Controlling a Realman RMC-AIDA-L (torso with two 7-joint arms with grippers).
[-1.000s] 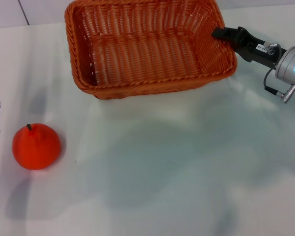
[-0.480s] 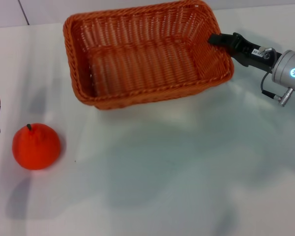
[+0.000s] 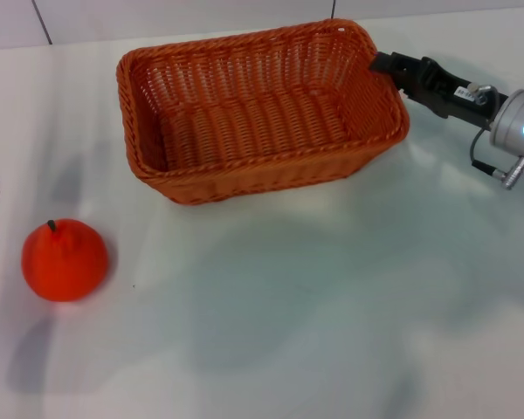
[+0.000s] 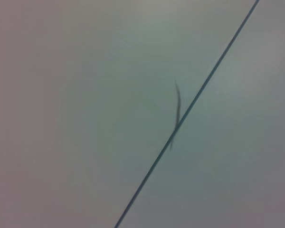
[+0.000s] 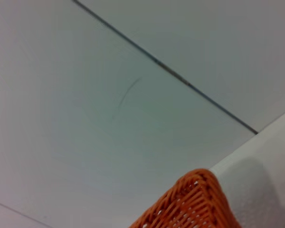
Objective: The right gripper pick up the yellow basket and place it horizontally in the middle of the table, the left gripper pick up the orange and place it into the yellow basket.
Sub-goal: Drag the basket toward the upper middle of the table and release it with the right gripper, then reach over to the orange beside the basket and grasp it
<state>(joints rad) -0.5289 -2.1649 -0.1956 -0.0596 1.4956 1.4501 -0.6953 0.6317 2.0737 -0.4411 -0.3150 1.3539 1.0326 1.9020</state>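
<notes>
Counter (image 3: pixel 332 305) fills the head view, white and smooth with soft grey shadows. Taking the basket (image 3: pixel 253 109) as the landmark: it rests on the far half of the counter, an orange-brown woven tray with a braided rim, open side up, its long side running roughly across the view and slightly skewed. One corner of it also shows in the right wrist view (image 5: pixel 190 204), against pale wall crossed by a dark seam.

At the basket's right end, the right gripper (image 3: pixel 389 65) reaches in from the right on a silver wrist with a blue-white light; its black fingers are opening at the rim at the far right corner.

Well apart from the basket, toward the near left, the orange (image 3: pixel 64 259) sits alone on the counter, stem up, with nothing touching it.

Left of the basket, at the frame's edge, only a cable plug and a dark scrap of the left arm show; the left gripper itself is out of sight, and its wrist camera sees only pale wall with a dark seam.
</notes>
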